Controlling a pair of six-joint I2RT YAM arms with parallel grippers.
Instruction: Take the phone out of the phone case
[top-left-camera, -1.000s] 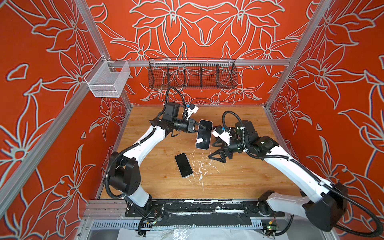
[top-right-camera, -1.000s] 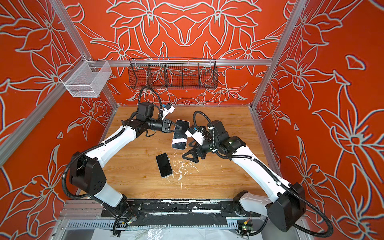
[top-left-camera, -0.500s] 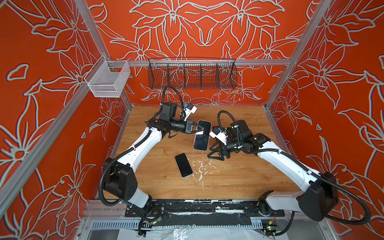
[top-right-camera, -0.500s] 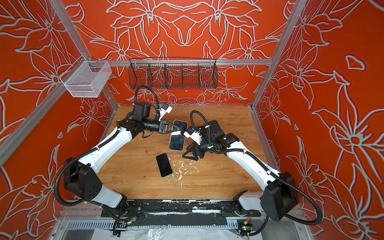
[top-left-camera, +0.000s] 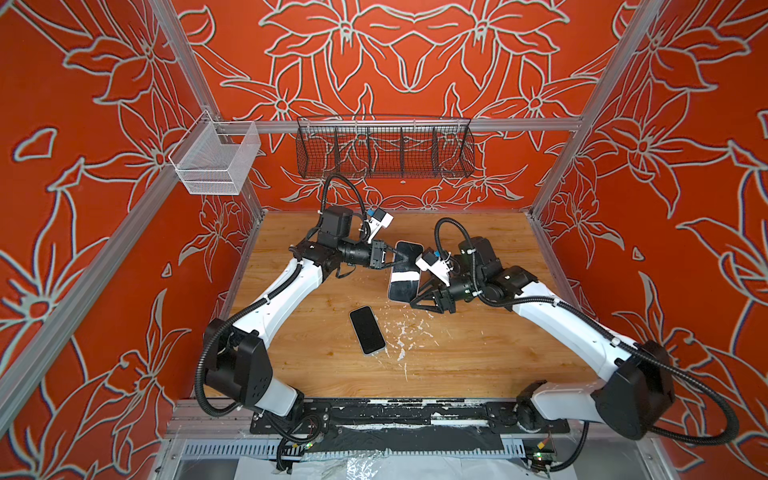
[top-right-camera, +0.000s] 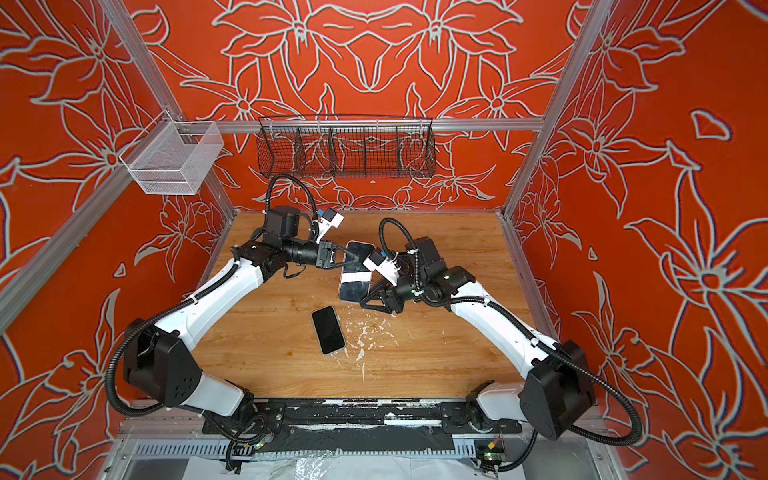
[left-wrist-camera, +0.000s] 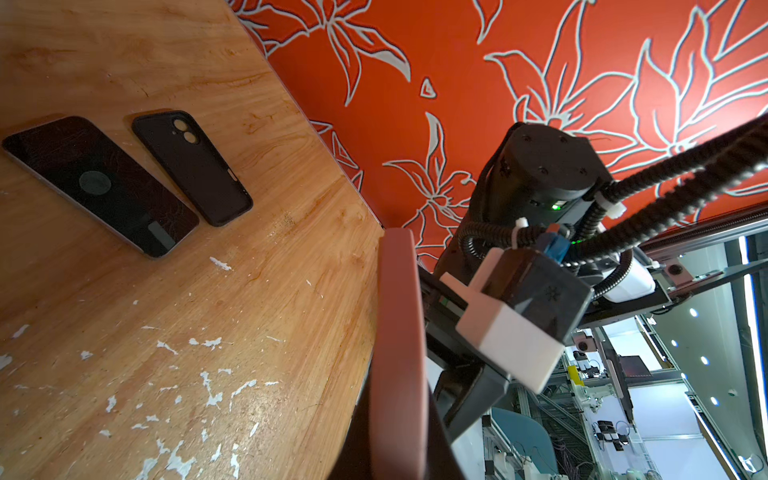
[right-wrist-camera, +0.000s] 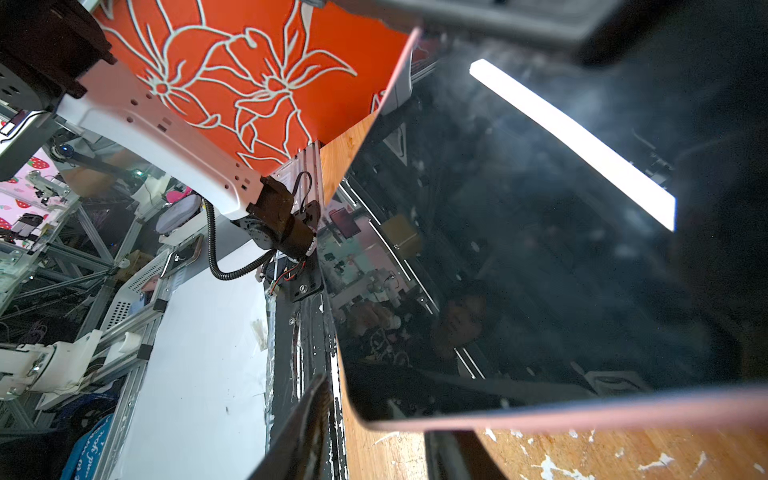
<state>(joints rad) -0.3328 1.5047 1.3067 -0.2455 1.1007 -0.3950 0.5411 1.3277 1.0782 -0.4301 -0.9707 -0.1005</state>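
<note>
A phone (top-left-camera: 404, 272) (top-right-camera: 355, 274) with a dark glossy screen sits in a pink phone case (left-wrist-camera: 399, 332) and hangs tilted above the wooden table. My left gripper (top-left-camera: 399, 259) (top-right-camera: 351, 258) (left-wrist-camera: 399, 436) is shut on its upper end. My right gripper (top-left-camera: 419, 291) (top-right-camera: 370, 295) (right-wrist-camera: 386, 407) stands at the lower end with its jaws apart. The case's pink rim (right-wrist-camera: 582, 411) and its corner lie between the two fingers, and a small gap shows beside one finger (right-wrist-camera: 307, 419). The screen (right-wrist-camera: 540, 249) fills most of the right wrist view.
A second, bare phone (top-left-camera: 367, 330) (top-right-camera: 328, 330) (left-wrist-camera: 99, 185) lies screen-up mid-table. Beside it lies an empty black case (left-wrist-camera: 193, 168), hidden in both top views. White flecks (top-left-camera: 399, 340) mark the wood. A white basket (top-left-camera: 216, 166) and a black wire basket (top-left-camera: 384, 147) hang on the rails.
My right gripper has moved left and up to the phone's lower end, and its jaws have narrowed. The left gripper has kept its hold, with the phone barely shifted.
</note>
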